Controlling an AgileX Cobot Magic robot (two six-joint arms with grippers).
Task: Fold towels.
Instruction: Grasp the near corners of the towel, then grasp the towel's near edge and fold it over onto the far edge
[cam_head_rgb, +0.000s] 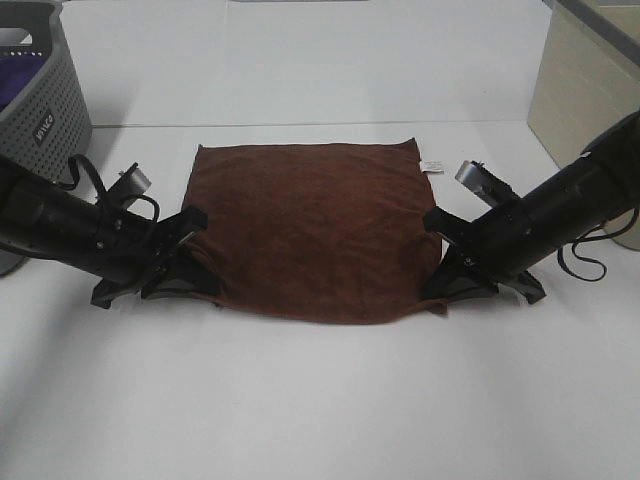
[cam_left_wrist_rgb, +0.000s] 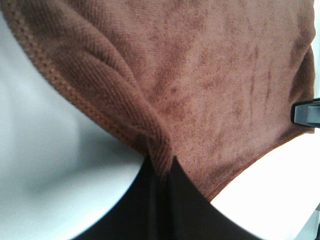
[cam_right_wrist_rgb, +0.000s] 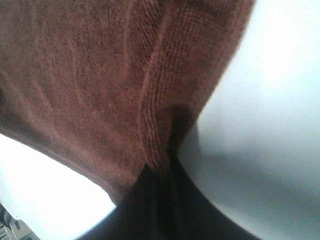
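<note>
The left jaws are closed on the towel (cam_head_rgb: 310, 230). In the left wrist view, the black fingers (cam_left_wrist_rgb: 135, 205) pinch a raised ridge of its hemmed edge (cam_left_wrist_rgb: 100, 105). The right jaws are closed the same way, and their fingers (cam_right_wrist_rgb: 150, 205) nip a fold of the cloth's border (cam_right_wrist_rgb: 165, 100).

In the high view, each grip sits on a side edge of the towel, close to its near corner. The left one is at the left edge and the right one at the right edge.

The left arm (cam_head_rgb: 70, 235) slopes down and inward from the left, with its wrist low over the worktop (cam_head_rgb: 320, 400). The right arm (cam_head_rgb: 560, 210) mirrors it from the right.

The reddish-brown towel lies spread flat in the middle of the worktop, between the two arms. Its small white tag (cam_head_rgb: 432, 165) is at the far right corner.

A grey perforated basket (cam_head_rgb: 50, 110) stands well apart at the far left, with a purple cloth (cam_head_rgb: 15, 80) inside it.
</note>
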